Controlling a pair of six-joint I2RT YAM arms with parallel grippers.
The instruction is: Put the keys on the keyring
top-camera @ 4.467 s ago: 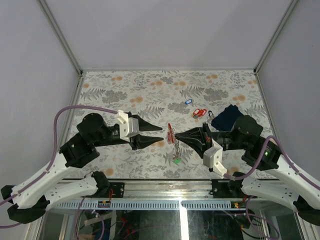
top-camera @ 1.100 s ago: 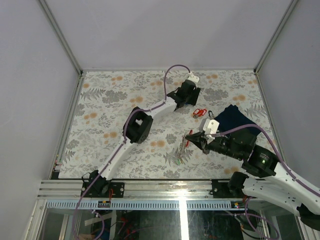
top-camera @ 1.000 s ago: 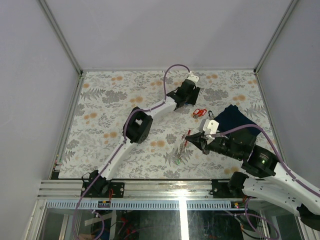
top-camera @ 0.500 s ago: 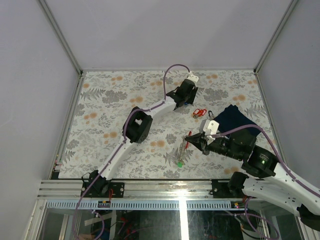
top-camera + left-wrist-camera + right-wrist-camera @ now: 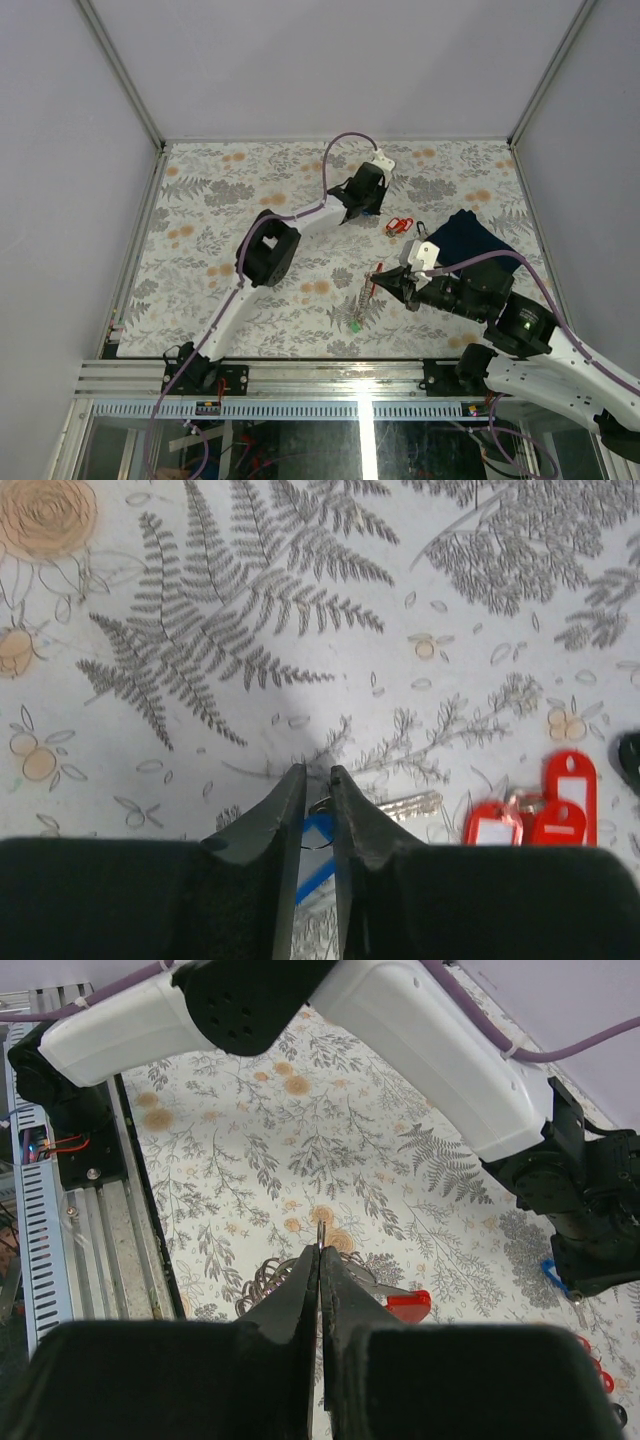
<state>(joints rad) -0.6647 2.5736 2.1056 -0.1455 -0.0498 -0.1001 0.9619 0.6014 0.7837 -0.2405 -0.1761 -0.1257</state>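
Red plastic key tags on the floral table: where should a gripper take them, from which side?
Probably from straight above, jaws across the short width of one red plastic key tag: they lie flat, overlapping, on the floral table.

Left gripper (image 5: pixel 318 772) now closing on the blue-tagged key (image 5: pixel 317 830), wider a second ago; elbow (image 5: pixel 266 250) further left

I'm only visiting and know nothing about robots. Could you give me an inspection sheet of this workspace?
Surface: floral-print table, no damage seen.
Job's things: blue-tagged key at far centre; red-tagged keys loose beside it; keyring with a chain and green tag trailing from it.
Clutter: dark navy cloth, far right.
Grippers: left gripper nearly closed astride the blue-tagged key, grip unclear; right gripper shut on the keyring.
Cables: purple cables along both arms.
Surroundings: plain grey walls; metal rails and wiring at the front edge.
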